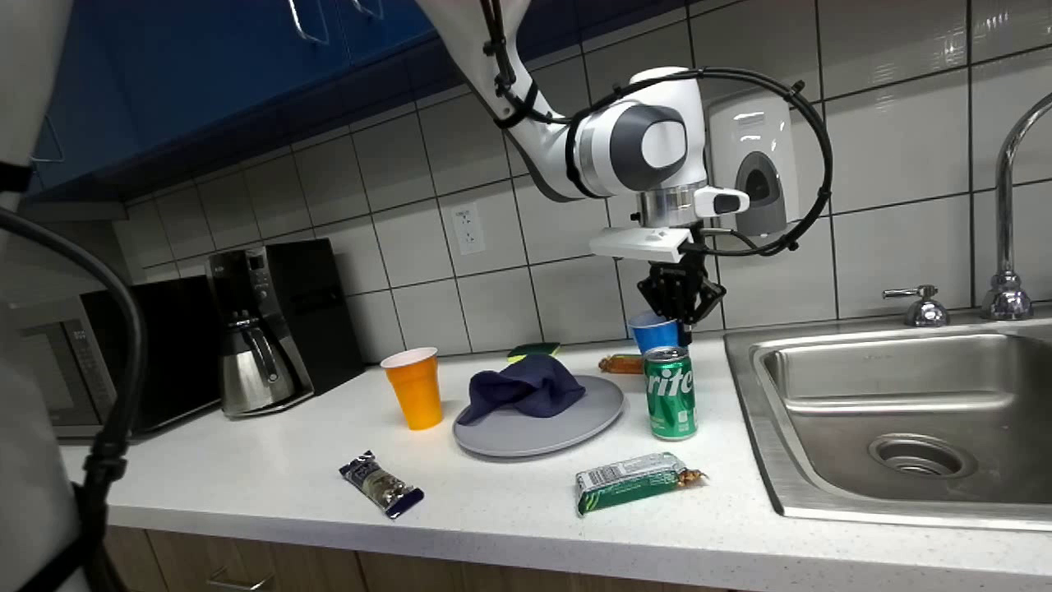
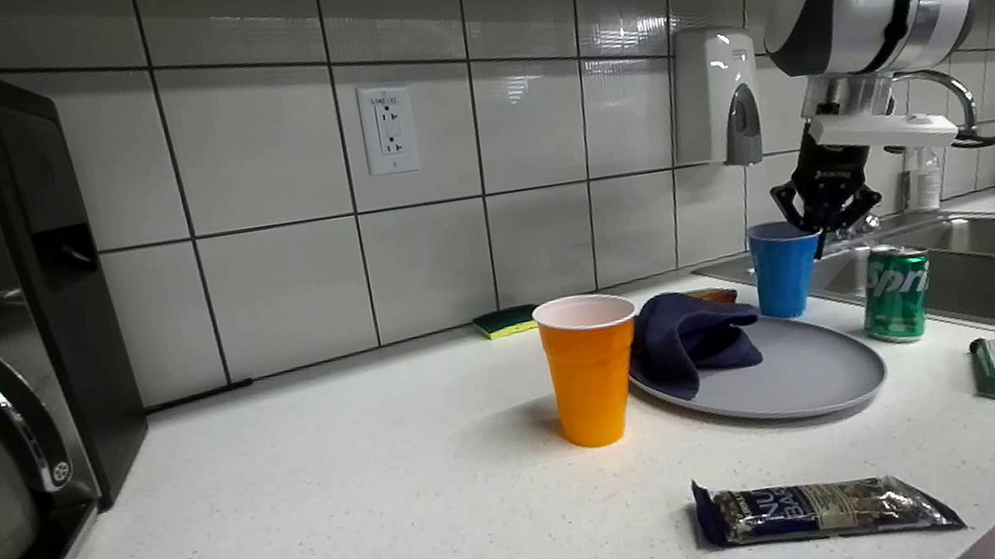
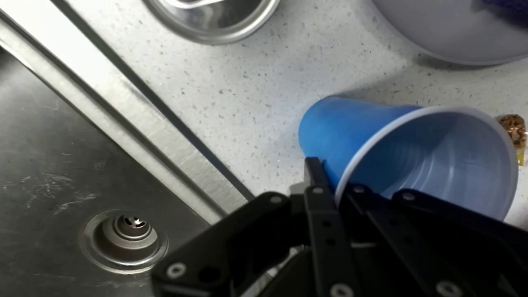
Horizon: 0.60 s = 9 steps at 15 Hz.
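Observation:
A blue cup (image 3: 350, 128) with a white inside stands at the back of the counter, near the sink edge. My gripper (image 3: 333, 181) is shut on its wall at the rim: one finger (image 3: 315, 171) lies along the outside, the other reaches inside, its tip hidden. In an exterior view the gripper (image 2: 821, 243) points down at the cup's (image 2: 783, 276) sink side. A green Sprite can (image 1: 672, 403) stands in front of the cup and hides its lower part in that exterior view. Beside them is a grey plate (image 1: 542, 440) with a dark blue cloth (image 1: 534, 386).
The steel sink (image 1: 756, 427) borders the counter, with a tap (image 1: 1007, 247) behind it. An orange cup (image 2: 597, 383), a nut bar (image 2: 808, 509), a green-wrapped bar (image 1: 633, 481), an orange-brown packet (image 1: 622, 364) and a sponge (image 2: 506, 322) lie about. A coffee maker (image 1: 255, 329) stands at the far end.

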### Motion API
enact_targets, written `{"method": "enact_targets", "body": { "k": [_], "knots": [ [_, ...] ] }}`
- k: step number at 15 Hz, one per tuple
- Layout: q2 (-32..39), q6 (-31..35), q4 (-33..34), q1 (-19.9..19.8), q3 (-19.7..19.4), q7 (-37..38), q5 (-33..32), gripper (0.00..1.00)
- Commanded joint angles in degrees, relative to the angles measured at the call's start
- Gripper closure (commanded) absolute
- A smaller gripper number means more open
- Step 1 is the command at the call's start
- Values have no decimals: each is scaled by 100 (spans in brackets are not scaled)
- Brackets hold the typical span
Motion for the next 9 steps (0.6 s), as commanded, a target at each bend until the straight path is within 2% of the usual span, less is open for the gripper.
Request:
{"method": "enact_targets", "body": {
  "k": [1, 3, 9],
  "knots": [
    [-158, -495, 154, -60, 1, 221, -89, 70],
    [-167, -605, 216, -56, -8, 254, -95, 62],
    [-177, -814, 335, -41, -30, 323, -122, 18]
  ]
}}
